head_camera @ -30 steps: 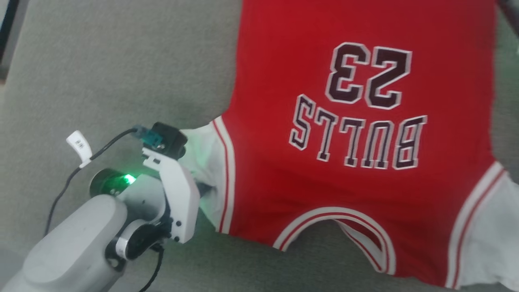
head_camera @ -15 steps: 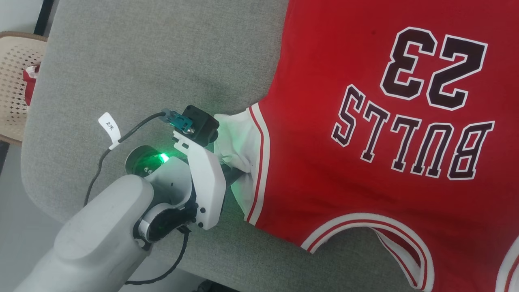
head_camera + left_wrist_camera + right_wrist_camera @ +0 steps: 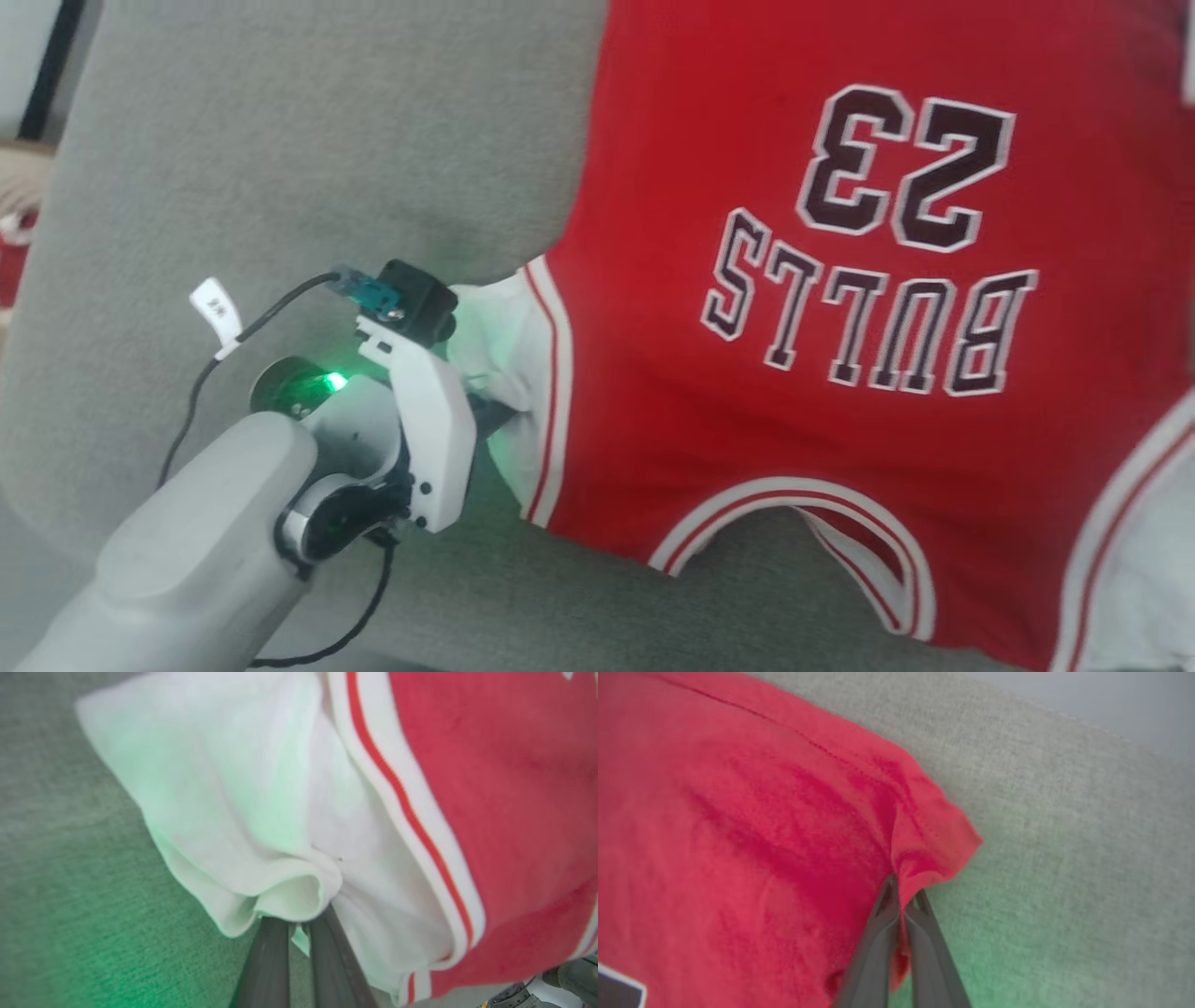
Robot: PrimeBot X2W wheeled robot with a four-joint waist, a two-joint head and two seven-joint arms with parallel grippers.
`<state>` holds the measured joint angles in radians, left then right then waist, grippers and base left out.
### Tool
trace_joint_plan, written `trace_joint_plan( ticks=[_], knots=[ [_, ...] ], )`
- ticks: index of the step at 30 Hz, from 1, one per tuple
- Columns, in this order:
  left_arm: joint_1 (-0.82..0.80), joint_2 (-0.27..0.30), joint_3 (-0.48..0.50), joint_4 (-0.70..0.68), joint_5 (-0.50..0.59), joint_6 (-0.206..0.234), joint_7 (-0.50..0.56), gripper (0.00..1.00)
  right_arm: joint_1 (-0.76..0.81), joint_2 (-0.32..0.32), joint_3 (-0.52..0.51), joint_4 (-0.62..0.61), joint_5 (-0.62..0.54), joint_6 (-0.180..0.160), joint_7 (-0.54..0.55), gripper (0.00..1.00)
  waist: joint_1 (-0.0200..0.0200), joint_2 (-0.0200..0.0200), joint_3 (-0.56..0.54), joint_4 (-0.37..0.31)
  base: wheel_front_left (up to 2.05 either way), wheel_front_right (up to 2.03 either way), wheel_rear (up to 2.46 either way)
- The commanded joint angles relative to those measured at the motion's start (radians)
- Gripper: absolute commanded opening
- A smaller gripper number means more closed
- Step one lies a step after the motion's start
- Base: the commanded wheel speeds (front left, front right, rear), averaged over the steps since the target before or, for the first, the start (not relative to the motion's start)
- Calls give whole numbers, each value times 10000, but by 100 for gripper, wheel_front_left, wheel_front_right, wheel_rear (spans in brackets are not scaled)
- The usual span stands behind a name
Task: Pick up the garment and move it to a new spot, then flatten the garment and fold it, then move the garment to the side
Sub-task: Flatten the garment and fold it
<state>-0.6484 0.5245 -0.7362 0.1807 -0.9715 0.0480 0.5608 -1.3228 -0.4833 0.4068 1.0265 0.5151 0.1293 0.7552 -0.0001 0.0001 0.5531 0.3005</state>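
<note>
Item: the garment [image 3: 644,420], a red knit jersey-style shirt with white short sleeves, red-and-white striped trim and black-and-white lettering and number. It lies front up and spread almost flat on the grey woven upholstered cushion [image 3: 327,168], neckline towards me and hem away. Holds: my left gripper [image 3: 299,924] has its dark fingers pressed together on a bunched fold of the white sleeve [image 3: 224,812] at the shirt's left edge. My right gripper [image 3: 902,896] is likewise closed, pinching the red hem corner [image 3: 943,835], which puckers at the tips. Status, as I judge it: the shirt looks placed and largely flattened, with slight ripples near the hem. No fold shows yet. Outstanding: the folding itself, for which these two grips seem suited, then moving the folded shirt to the side.
</note>
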Motion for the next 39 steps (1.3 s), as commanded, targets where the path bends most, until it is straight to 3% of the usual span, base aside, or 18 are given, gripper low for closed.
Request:
trace_joint_plan(
  ticks=[1,7,8,19,25,32,33,34,39],
  knots=[
    [127,70,63,961,290,626,-130,0,1034,-109,318,-88,329,23,281,0,1,-1,-459,-507,0,0,0],
    [240,555,354,1055,143,746,-159,0,2667,-863,1169,-2661,1773,14,217,0,1,-1,-1189,-1336,0,0,0],
    [315,705,426,1079,112,734,-152,0,3288,-1198,1405,-3531,2192,14,203,0,1,-1,-1440,-1583,0,0,0],
    [825,1328,551,732,-110,725,-51,0,6845,-2331,1055,-7240,3585,14,347,0,1,-1,-2208,-2489,0,0,0],
    [975,1506,607,421,-190,825,-22,0,9214,-2155,-171,-8652,3372,14,384,0,1,-1,-2297,-2732,0,0,0],
    [983,1527,591,292,-225,857,12,0,11060,-926,-1458,-8714,2182,14,204,0,1,-1,-2230,-2822,0,0,0],
    [982,1531,583,291,-225,850,13,0,11161,-747,-1604,-8649,1995,14,173,38,1,-1,-2225,-2835,0,0,0],
    [980,1526,574,294,-224,843,11,0,11239,-634,-1715,-8609,1808,13,148,100,1,-1,-2225,-2844,0,0,0],
    [1057,1527,569,340,-255,845,-7,0,11354,-312,-2304,-9120,1328,-6,160,100,1,-1,-2261,-2896,0,0,0]
  ],
)
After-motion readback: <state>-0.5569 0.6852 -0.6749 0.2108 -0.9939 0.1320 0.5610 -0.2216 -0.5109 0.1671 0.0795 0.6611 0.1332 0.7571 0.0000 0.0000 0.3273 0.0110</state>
